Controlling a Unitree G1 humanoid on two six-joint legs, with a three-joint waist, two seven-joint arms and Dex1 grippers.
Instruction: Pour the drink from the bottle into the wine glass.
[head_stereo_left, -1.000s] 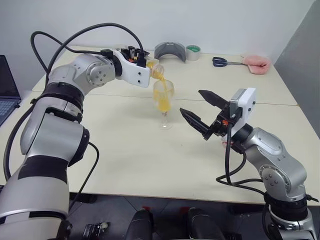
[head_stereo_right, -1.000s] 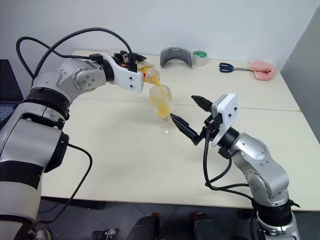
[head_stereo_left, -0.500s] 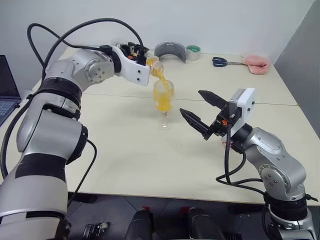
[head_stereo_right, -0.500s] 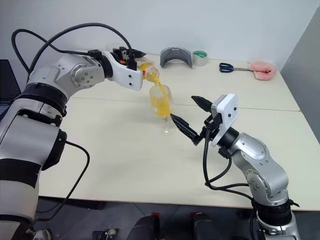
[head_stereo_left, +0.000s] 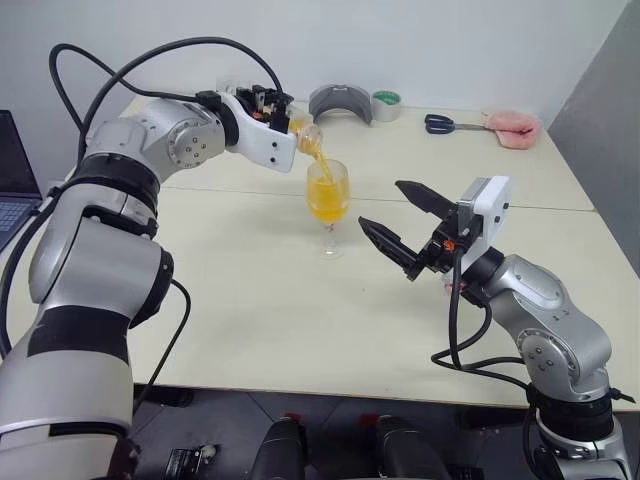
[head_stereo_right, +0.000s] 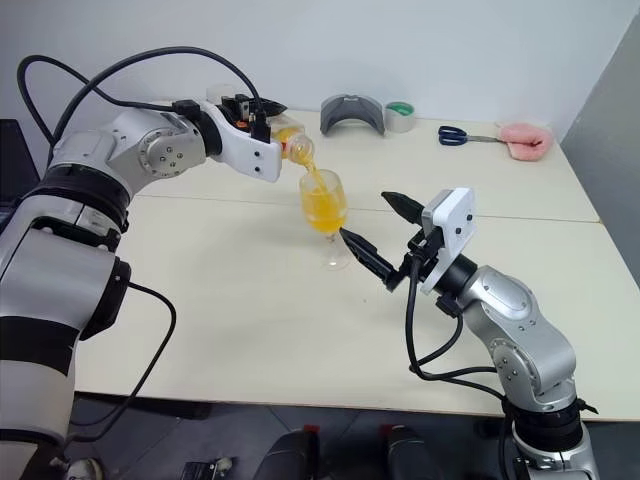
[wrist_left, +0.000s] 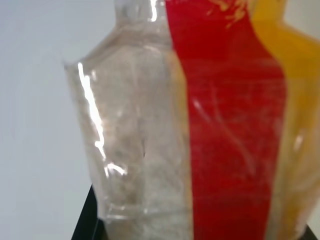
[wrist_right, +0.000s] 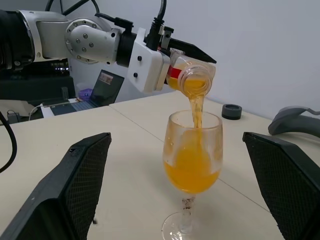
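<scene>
The wine glass, clear and stemmed, was seen upright on the table, its bowl about half filled with orange drink. Just above its rim, the tilted bottle was clamped in the left gripper. Beside the glass, the right gripper was held with its 2 fingers spread wide, empty.

drink: orange-yellow | bottle: clear, red stripe | wine glass: clear | table: cream
</scene>
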